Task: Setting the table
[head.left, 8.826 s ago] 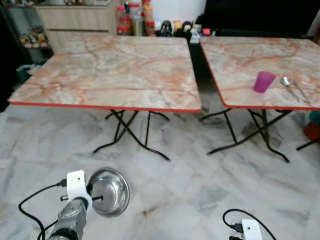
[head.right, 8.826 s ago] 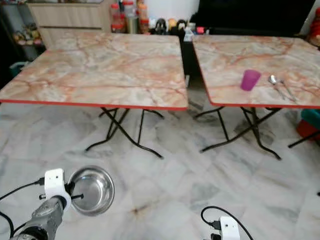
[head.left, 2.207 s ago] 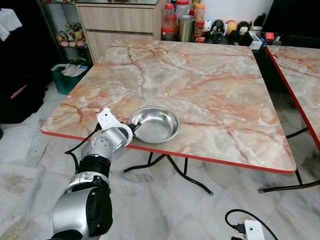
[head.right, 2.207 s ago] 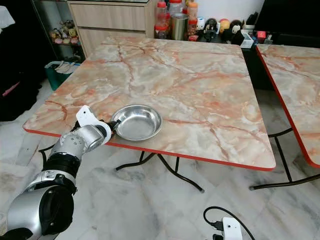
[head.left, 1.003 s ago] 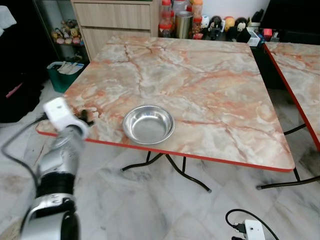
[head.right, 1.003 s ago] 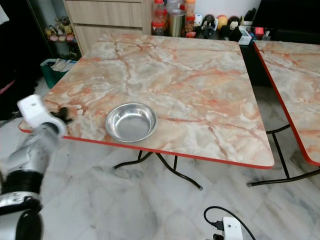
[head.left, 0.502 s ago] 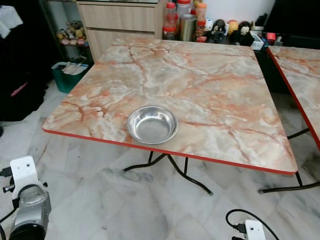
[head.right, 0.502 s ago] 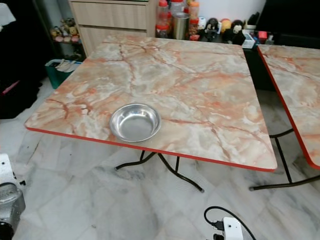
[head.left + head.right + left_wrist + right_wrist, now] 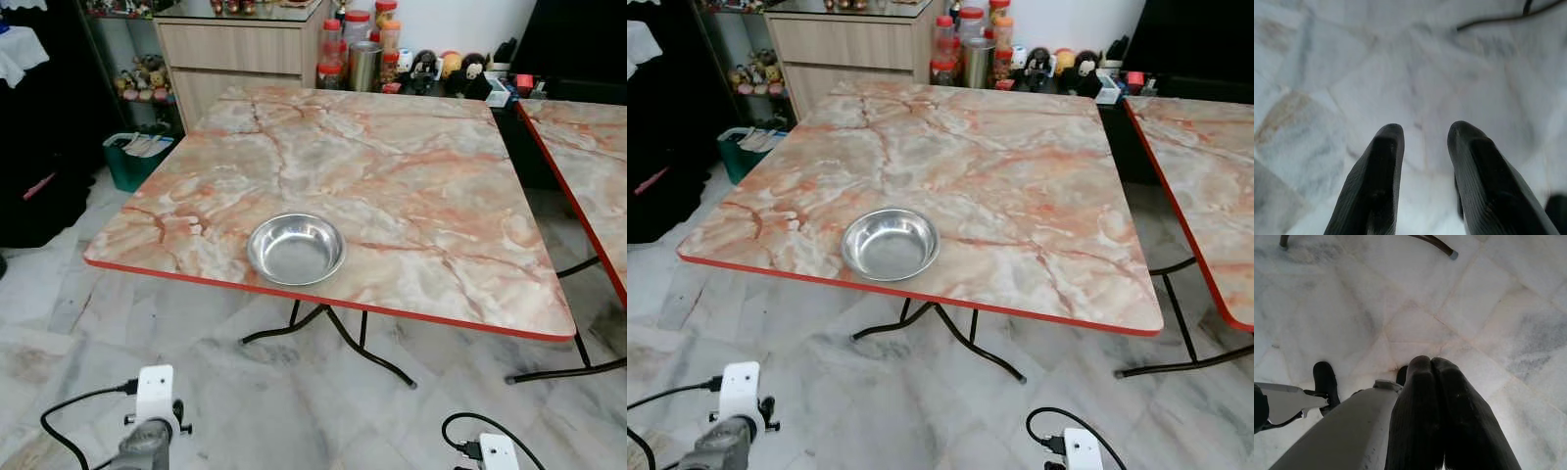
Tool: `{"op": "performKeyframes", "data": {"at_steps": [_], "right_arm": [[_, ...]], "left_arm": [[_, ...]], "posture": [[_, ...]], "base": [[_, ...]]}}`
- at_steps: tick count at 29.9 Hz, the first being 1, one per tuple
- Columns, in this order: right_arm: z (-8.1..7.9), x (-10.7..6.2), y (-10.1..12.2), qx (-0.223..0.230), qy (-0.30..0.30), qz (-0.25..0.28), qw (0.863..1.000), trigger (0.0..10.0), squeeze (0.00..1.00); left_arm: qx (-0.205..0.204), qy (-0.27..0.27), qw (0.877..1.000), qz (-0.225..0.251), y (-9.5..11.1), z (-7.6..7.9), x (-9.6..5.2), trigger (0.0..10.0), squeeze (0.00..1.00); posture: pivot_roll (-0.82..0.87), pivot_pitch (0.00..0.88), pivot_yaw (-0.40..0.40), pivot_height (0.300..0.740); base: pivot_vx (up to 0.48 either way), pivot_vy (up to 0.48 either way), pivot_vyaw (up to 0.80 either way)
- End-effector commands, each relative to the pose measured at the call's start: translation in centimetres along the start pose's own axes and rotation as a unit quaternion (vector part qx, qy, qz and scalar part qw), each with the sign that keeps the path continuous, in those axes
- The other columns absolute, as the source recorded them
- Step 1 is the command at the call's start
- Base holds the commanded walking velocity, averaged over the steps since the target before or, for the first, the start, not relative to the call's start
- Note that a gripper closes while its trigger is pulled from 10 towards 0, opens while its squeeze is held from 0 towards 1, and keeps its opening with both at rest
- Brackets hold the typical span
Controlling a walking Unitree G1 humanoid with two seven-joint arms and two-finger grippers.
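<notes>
A shiny steel bowl [image 9: 296, 249] rests on the marble-patterned table [image 9: 411, 186], close to its red front edge and left of centre. My left arm hangs low beside the table, its white wrist camera [image 9: 155, 394] over the floor. In the left wrist view my left gripper [image 9: 1424, 132] is open and holds nothing, pointing down at the marble floor. My right arm hangs at the bottom right, its wrist camera [image 9: 495, 452] just showing. My right gripper [image 9: 1431, 363] is shut, its two black fingers pressed together above the floor.
A second marble table [image 9: 588, 166] stands to the right across a narrow gap. Jars, a tin and small figures [image 9: 392, 54] line the wall behind, beside a wooden cabinet [image 9: 235, 49]. A green bin [image 9: 137, 157] sits at the far left. Folding table legs [image 9: 338, 338] stand under the table.
My left gripper let go of the bowl on the table, drew back to the left and dropped to hang low by the floor. The bowl went from above the floor to the table.
</notes>
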State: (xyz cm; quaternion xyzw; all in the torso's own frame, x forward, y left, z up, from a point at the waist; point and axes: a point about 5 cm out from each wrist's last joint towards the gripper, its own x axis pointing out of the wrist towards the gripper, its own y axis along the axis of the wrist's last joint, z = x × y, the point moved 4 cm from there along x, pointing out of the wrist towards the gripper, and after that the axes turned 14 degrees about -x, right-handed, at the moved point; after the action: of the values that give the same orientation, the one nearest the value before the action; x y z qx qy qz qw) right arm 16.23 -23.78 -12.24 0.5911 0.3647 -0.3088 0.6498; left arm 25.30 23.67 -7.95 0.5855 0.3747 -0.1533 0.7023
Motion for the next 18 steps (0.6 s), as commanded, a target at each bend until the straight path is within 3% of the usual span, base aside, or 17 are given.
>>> {"op": "performKeyframes", "data": {"at_steps": [1,6,9,15,18], "right_arm": [[0.3,-0.1,-0.2,-0.006,-0.004,-0.004,1.000,10.0,0.00],[0.3,-0.2,-0.4,-0.005,-0.004,-0.005,1.000,10.0,0.00],[0.2,-0.1,-0.5,-0.006,-0.006,-0.005,1.000,10.0,0.00],[0.1,-0.1,-0.4,0.007,-0.008,-0.004,1.000,10.0,0.00],[0.0,-0.1,-0.3,0.011,-0.003,-0.003,1.000,10.0,0.00]], "left_arm": [[0.016,0.002,1.000,-0.024,-1.5,0.1,-0.2,10.0,0.00],[0.029,-0.005,0.999,-0.026,-1.9,0.4,-0.2,10.0,0.00],[0.074,0.006,0.997,-0.036,-2.6,0.1,-0.4,10.0,0.00],[0.071,0.011,0.997,-0.039,-2.8,-0.2,-0.4,10.0,0.00],[0.067,0.016,0.997,-0.042,-3.0,-0.4,-0.5,10.0,0.00]], "posture": [[0.01,0.000,-0.007,0.740],[0.01,0.000,-0.005,0.740],[0.00,0.000,0.004,0.740],[0.01,0.007,0.007,0.740],[0.02,0.013,0.004,0.740]], "base": [[0.000,0.000,0.00],[0.000,0.000,0.00],[0.000,-0.425,0.00],[0.000,-0.474,0.00],[0.000,-0.480,-0.80]]}}
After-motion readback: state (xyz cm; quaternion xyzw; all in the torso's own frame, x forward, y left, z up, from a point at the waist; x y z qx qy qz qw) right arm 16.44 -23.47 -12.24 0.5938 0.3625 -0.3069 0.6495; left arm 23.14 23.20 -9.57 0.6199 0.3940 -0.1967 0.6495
